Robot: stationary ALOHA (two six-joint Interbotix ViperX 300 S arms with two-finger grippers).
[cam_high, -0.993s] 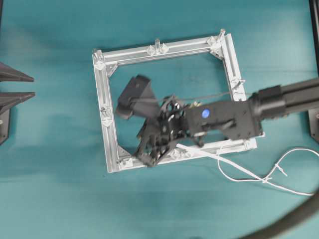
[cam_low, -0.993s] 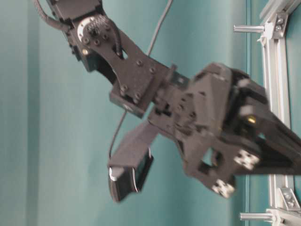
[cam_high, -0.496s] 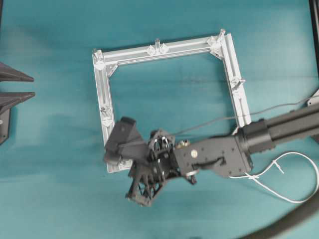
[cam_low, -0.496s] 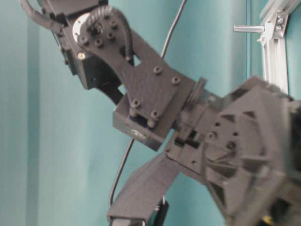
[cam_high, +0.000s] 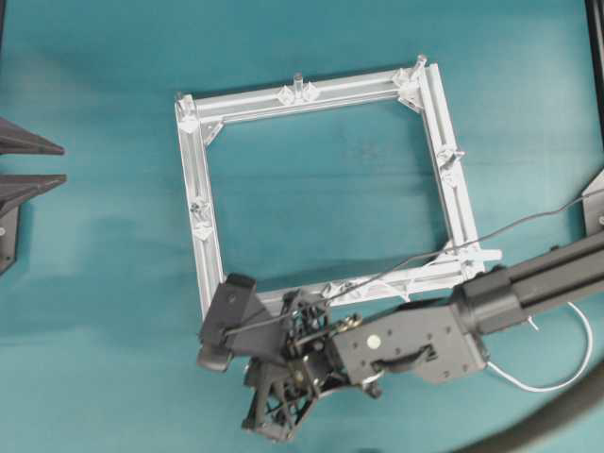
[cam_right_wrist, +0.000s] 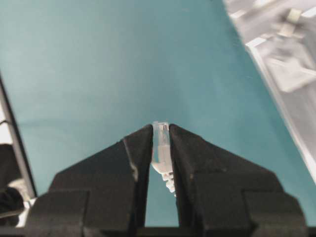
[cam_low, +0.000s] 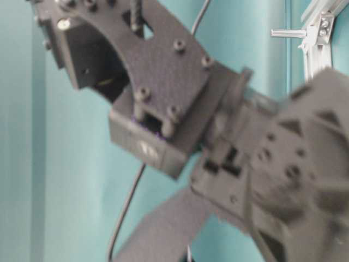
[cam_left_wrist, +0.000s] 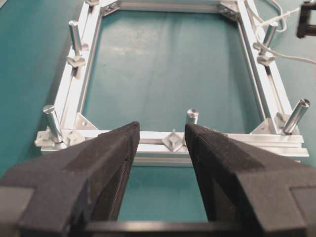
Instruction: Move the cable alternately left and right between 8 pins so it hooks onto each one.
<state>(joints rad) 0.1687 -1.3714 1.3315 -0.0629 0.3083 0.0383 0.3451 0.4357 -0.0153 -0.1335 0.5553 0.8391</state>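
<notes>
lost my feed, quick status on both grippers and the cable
Right gripper shut on the cable's tab end, outside the frame. Left gripper open, empty. Cable trails right; it bends round the near bar's middle pin.

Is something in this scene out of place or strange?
Nothing looks damaged. The thin white cable bends round a pin on the square aluminium frame, its pale tab end pinched in the right gripper.

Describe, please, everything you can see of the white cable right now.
The thin, floppy white cable looks like soft cord. In the overhead view a loop of it lies on the teal table to the right of the square aluminium frame, partly hidden under the black right arm. Its pale, translucent tab end is pinched upright between the black fingers of the right claw. In the left wrist view a knotted stretch lies beside the frame's far corner.
</notes>
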